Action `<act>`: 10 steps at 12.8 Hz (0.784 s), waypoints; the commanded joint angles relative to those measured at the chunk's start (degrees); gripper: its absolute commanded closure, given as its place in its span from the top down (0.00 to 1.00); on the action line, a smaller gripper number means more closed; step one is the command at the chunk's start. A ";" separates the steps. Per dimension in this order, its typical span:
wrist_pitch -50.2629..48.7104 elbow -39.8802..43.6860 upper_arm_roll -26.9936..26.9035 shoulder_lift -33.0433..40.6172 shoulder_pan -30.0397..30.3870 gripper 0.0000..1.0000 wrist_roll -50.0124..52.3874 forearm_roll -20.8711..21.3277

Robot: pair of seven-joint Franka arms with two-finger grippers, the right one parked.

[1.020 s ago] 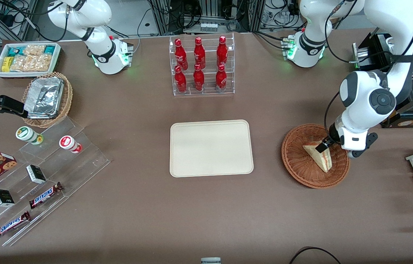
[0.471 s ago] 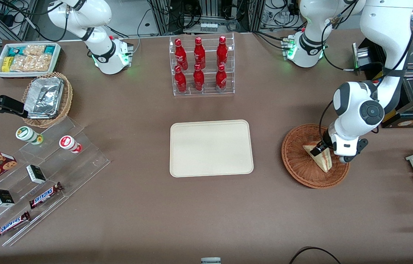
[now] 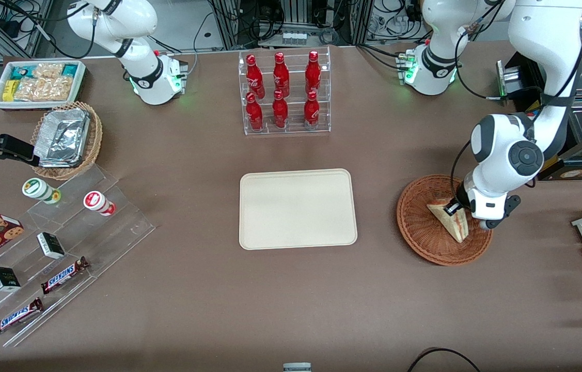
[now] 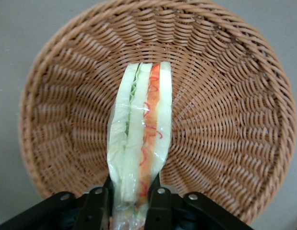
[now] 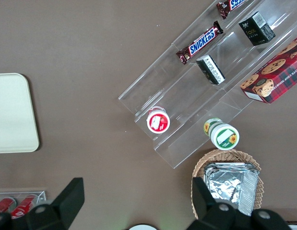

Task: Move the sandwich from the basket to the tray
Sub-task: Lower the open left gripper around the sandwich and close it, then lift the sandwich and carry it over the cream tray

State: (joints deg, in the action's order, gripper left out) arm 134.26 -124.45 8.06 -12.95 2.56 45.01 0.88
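Hand (image 4: 130, 199) is sitting low in the basket (image 3: 420, 235), fingers (image 4: 98, 203) clamping the sandwich (image 3: 450, 221) by its wide end. Sandwich is standing on edge w/ its tip pointing across the basket floor. Tray (image 3: 297, 208) is lying on the surface, well apart from the basket, toward the parked arm's end.

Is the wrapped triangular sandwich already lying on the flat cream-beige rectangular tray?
No, the sandwich sits in the reddish-brown wicker basket, the gripper closed around it; the tray holds nothing.

Jaws now clamped on sandwich (image 4: 140, 139).
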 commanded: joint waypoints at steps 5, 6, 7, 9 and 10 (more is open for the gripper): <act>-18.42 15.72 0.73 0.91 -7.81 0.00 0.42 0.62; -18.33 16.51 0.73 0.04 -9.66 0.00 0.42 0.62; -18.50 18.34 0.73 -1.89 -11.59 0.00 0.25 0.62; -19.29 22.21 0.82 -5.93 -15.54 0.00 -0.71 0.44; -19.56 23.88 0.82 -7.95 -17.83 0.00 -0.80 0.44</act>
State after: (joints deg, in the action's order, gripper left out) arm 116.81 -106.36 9.41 -15.81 -11.57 44.86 0.89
